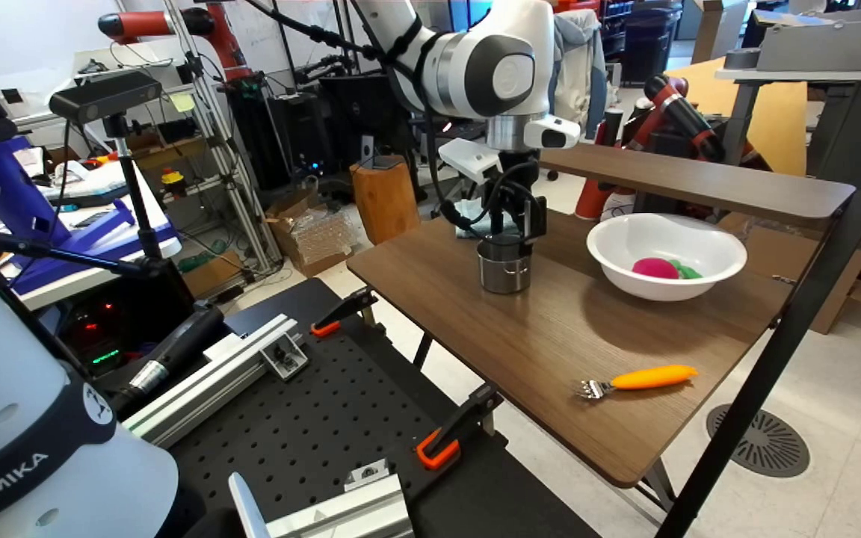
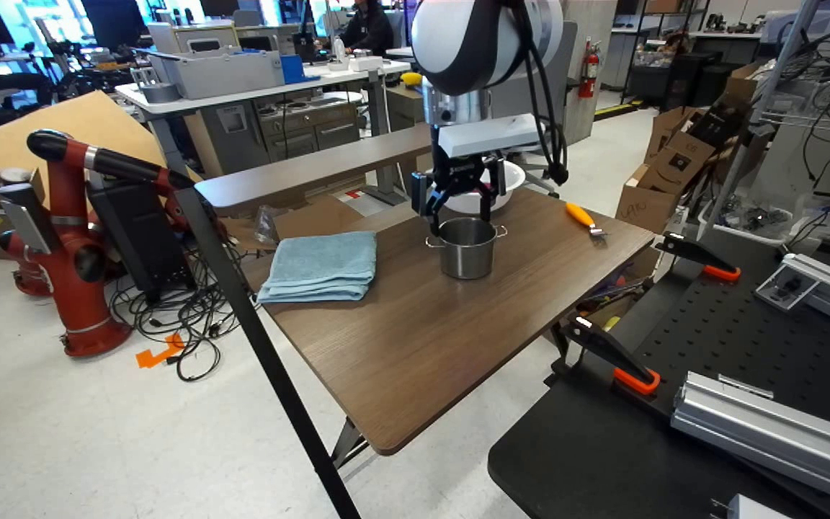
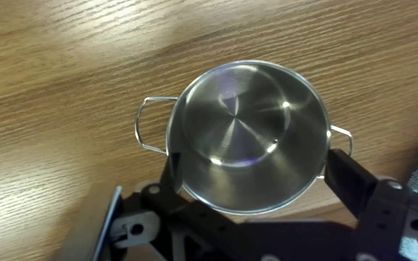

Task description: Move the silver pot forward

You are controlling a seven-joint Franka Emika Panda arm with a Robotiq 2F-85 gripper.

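The silver pot (image 1: 505, 272) stands upright on the brown table, with a thin wire handle on each side. It also shows in an exterior view (image 2: 467, 258) and from above in the wrist view (image 3: 236, 116), with nothing inside. My gripper (image 1: 513, 233) points down at the pot's rim, fingers spread wide. It also shows in an exterior view (image 2: 460, 222). In the wrist view the gripper (image 3: 254, 154) has one fingertip over the left rim and the other by the right handle. I cannot tell whether either fingertip touches the pot.
A white bowl (image 1: 625, 278) with pink and green things and an orange-handled fork (image 1: 651, 377) share the table (image 2: 415, 360). A folded blue towel (image 2: 321, 263) lies near the table's edge. A raised brown shelf (image 1: 699, 179) runs along one side.
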